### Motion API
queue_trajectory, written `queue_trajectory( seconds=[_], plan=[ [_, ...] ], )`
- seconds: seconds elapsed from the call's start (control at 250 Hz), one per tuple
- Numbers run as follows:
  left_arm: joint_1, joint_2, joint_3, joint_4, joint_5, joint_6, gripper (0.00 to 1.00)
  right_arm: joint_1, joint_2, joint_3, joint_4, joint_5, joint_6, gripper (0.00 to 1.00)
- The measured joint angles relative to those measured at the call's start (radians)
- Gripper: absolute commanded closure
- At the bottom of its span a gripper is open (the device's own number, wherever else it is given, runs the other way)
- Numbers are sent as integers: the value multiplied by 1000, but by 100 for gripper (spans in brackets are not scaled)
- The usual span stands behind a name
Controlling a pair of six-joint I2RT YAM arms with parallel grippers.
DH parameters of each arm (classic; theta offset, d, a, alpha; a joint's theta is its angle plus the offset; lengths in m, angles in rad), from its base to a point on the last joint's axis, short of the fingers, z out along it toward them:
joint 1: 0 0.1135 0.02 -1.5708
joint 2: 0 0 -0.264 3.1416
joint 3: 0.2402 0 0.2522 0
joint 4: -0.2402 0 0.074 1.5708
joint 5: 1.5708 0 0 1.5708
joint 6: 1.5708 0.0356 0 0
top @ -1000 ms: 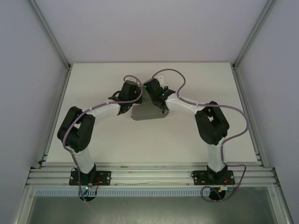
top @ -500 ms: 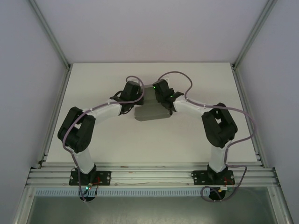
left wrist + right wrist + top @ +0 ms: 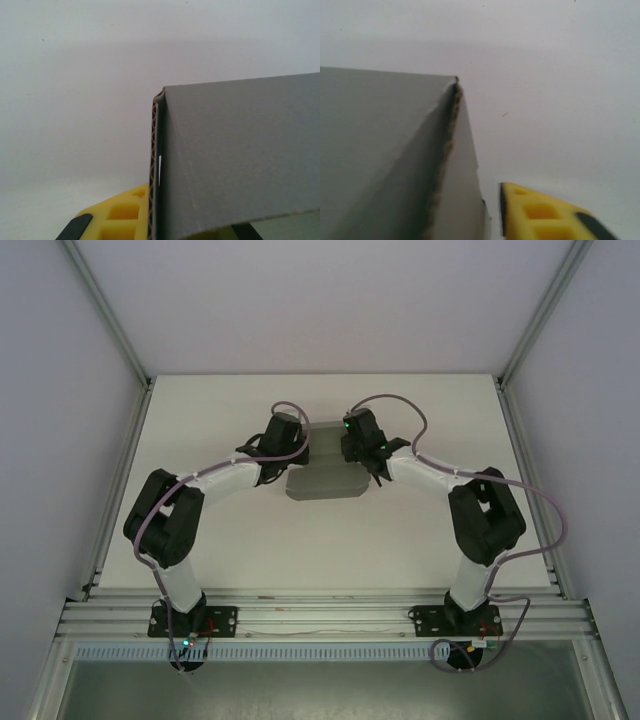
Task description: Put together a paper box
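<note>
Centrally, left end effector (image 3: 296, 458) clamps paper box (image 3: 325, 484).

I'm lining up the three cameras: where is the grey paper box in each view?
Top external: paper box mid-table, between the two wrists.
Left wrist: paper box at lower right, corrugated edge upright.
Right wrist: paper box at lower left.
Shared landmark: the white table under it.

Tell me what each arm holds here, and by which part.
The left fingers pinch the paper box by a wall near its folded corner. One right finger sits beside another wall; grip cannot be told.
</note>
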Motion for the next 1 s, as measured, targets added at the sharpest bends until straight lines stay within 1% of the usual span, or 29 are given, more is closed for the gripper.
queue_trajectory(
  seconds=[0.128, 0.26, 0.436, 0.508, 0.56, 0.608, 0.72, 0.747, 0.855, 0.939, 1.003],
  plan=[
    [-6, 0, 10, 0, 13, 5, 100, 4, 9, 3, -1, 52, 6, 100],
    [-8, 0, 12, 0, 16, 3, 100, 17, 57, 53, -12, 141, 29, 100],
    [-8, 17, 37, 3, 16, -5, 100, 48, 143, 162, -89, 320, 111, 100],
    [-8, 28, 45, 8, 20, -8, 100, 56, 159, 182, -110, 367, 138, 100],
    [-9, 35, 52, 9, 21, -10, 100, 60, 170, 191, -117, 389, 149, 100],
    [-9, 42, 57, 8, 22, -11, 100, 61, 177, 193, -116, 398, 155, 97],
    [-8, 48, 60, 8, 21, -11, 100, 61, 178, 183, -87, 397, 144, 96],
    [-8, 48, 61, 8, 17, -11, 100, 61, 175, 168, -57, 390, 130, 93],
    [-5, 48, 64, -14, 8, -11, 100, 52, 138, 64, 89, 315, 58, 75],
    [-2, 48, 63, -43, -1, -11, 100, 27, 83, -31, 178, 200, 10, 50],
    [6, 48, 63, -54, -7, -11, 100, 0, 28, -99, 229, 77, -31, 26]
  ],
)
